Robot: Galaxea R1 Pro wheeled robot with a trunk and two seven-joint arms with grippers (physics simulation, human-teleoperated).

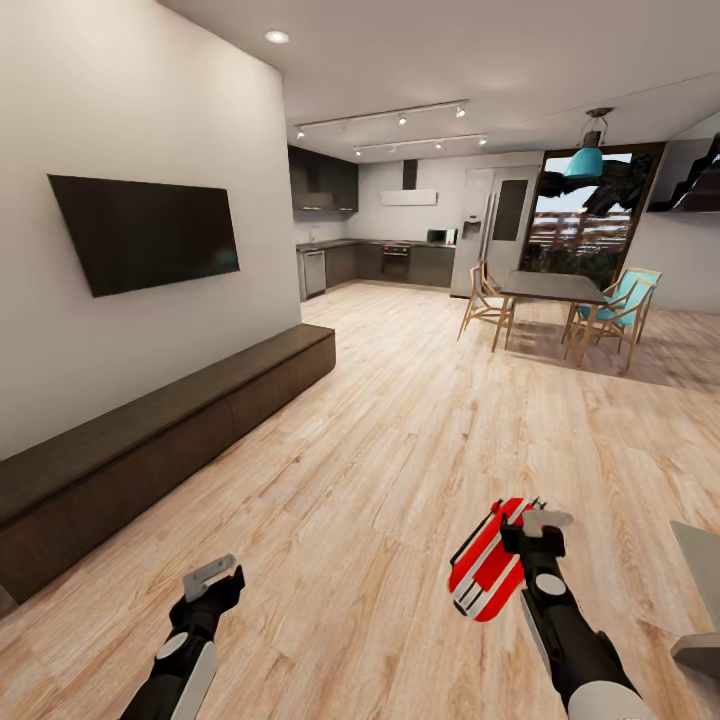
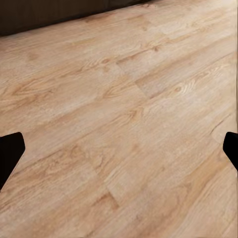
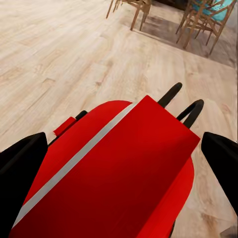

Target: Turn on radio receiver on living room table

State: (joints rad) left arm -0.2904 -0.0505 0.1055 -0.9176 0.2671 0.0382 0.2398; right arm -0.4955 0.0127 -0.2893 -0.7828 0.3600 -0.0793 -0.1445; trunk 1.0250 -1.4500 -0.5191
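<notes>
A: Where is the radio [image 1: 487, 563]?

B: Held up over the wood floor [image 1: 400, 430], clamped in the right gripper [image 1: 530, 535]. It is tilted, red body with white bands facing the head camera. From the right wrist, the radio [image 3: 114, 178] sits between the two dark fingers [image 3: 22, 163], its red top and one white stripe toward the lens, two black loops sticking out at its far end.

A: Left gripper [image 1: 215, 580]?

B: Low at the left in the head view, holding nothing. In the left wrist view its fingertips [image 2: 10, 151] stand wide apart at the picture's edges, with bare floor [image 2: 119, 114] between them. So it is open.

A: The table?

B: A grey slab corner [image 1: 700, 570] shows at the right edge, just beside the right arm; cannot tell more of it.

A: Surroundings?

B: Long dark bench [image 1: 150, 440] along the left wall under a wall TV [image 1: 145, 230]. Dining table [image 1: 555, 288] with wooden chairs [image 1: 487, 300] far ahead, kitchen behind. The chairs [image 3: 208, 15] also appear beyond the radio from the right wrist.
</notes>
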